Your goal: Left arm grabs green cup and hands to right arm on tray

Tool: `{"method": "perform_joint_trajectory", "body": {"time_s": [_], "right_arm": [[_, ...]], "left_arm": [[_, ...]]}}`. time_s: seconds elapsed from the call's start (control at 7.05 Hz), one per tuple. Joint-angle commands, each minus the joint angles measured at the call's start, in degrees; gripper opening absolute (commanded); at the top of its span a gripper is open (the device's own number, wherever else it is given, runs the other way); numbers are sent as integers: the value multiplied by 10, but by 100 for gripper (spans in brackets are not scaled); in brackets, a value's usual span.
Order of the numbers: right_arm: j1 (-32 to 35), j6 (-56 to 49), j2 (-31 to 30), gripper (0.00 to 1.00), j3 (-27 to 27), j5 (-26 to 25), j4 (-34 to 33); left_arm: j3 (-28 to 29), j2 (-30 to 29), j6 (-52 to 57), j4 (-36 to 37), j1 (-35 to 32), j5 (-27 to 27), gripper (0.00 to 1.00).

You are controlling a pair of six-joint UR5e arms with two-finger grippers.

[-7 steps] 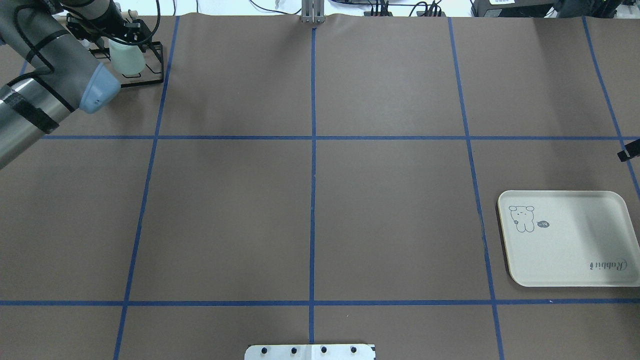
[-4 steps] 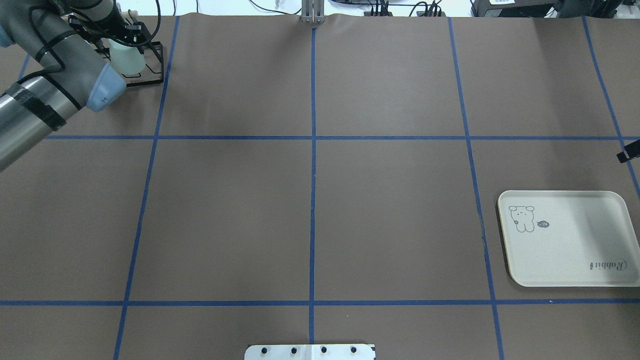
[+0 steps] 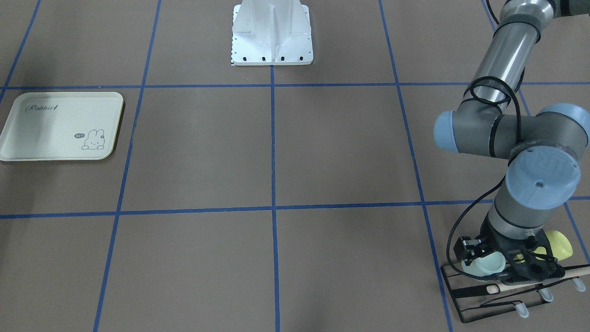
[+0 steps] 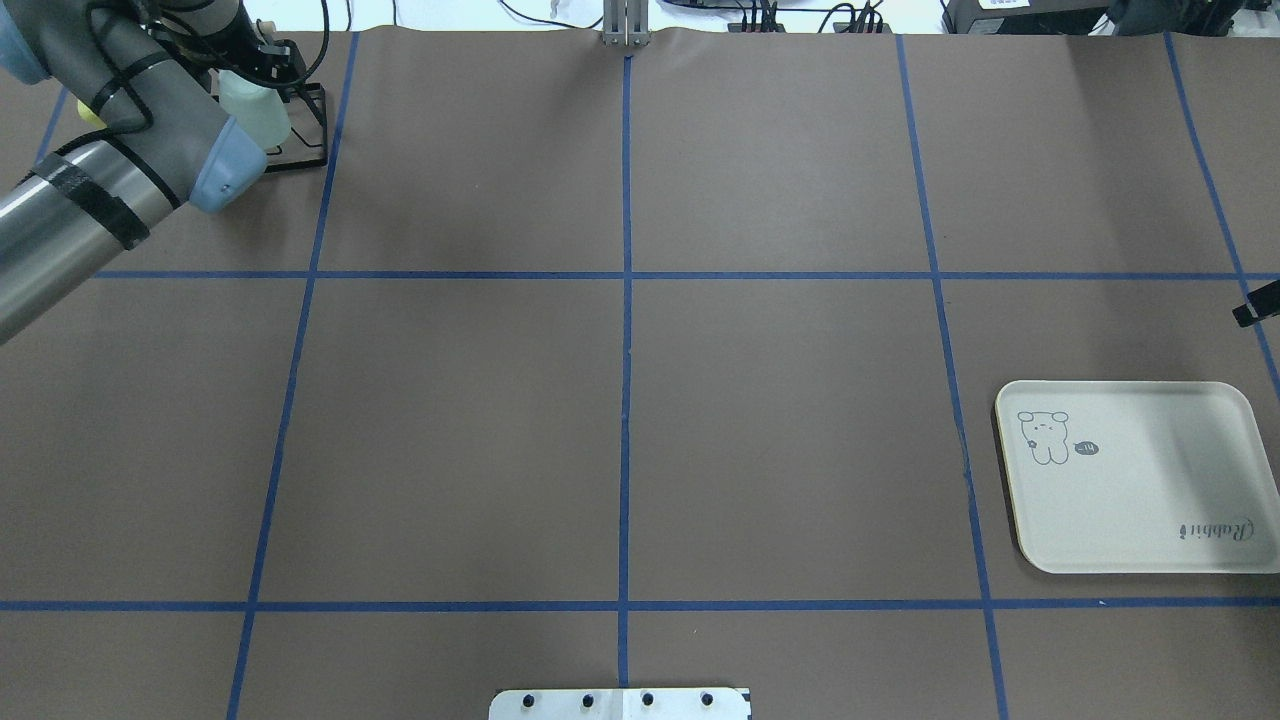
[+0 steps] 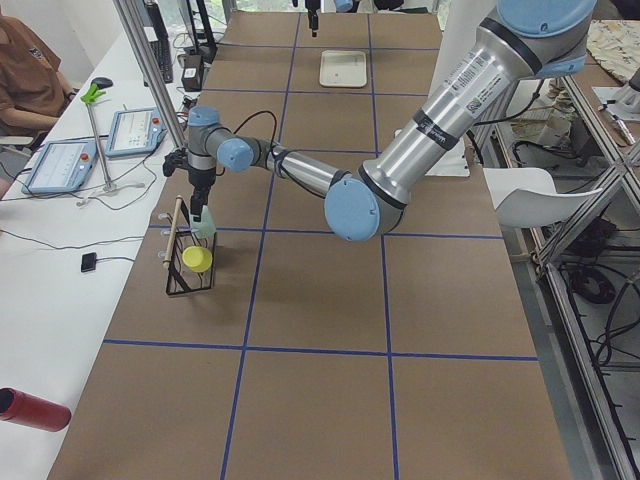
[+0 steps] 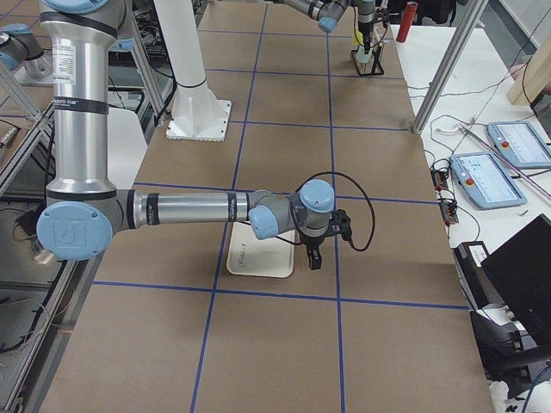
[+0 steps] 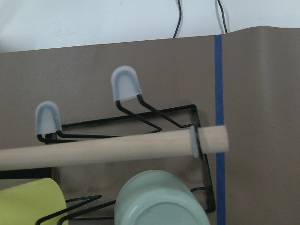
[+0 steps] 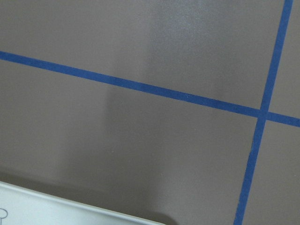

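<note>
**Front-facing view.** The green cup [image 3: 487, 265] is seated in the black wire rack [image 3: 507, 295] on the robot's left side of the bench [image 3: 350, 152]. Its long axis is near upright and slightly tilted, with the closed end uppermost. The left gripper [image 3: 500, 272] is pointed down from the left arm [image 3: 504, 60] and set about the cup. Whether it is clamped on the cup cannot be told. A yellow-green cup [image 3: 560, 244] and a wooden rod [image 3: 576, 273] are noted just beside it. The tray [image 3: 55, 133] is laid flat at the opposite end, well apart.

**Overhead view.** The cup is seen under the gripper, near the bench's far edge. Broad brown surface crossed by blue tape lines [image 4: 626, 400] is spread between rack and tray.

**Left side view.** The cup is located directly beneath the gripper.

**Right side view.** The right gripper [image 6: 312, 258] is hung pointing down over the bench, just beside the tray's rim. Its opening cannot be judged.

**Left wrist view.** The cup's closed end is shown at the lower edge. The rod is laid across just beyond it, and two capped pegs [image 7: 126, 85] are set farther on.

**Right wrist view.** A tape crossing and a strip of tray rim are recorded.
</note>
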Motion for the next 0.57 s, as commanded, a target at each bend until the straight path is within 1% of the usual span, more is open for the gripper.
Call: {"method": "perform_joint_trajectory", "body": {"time_s": [0.0,0.14,0.28,0.43], "right_arm": [[-1,0,0,100,-1,0,0],[-1,0,0,100,-1,0,-1],[-1,0,0,100,-2,0,0],[-3,-1,0,100,-3,-1,0]], "left_arm": [[2,0,11,0,0,2,82],[2,-2,11,1,0,14,31],[0,-2,13,1,-1,17,0],[-13,-4,40,34,-4,17,0]]}}
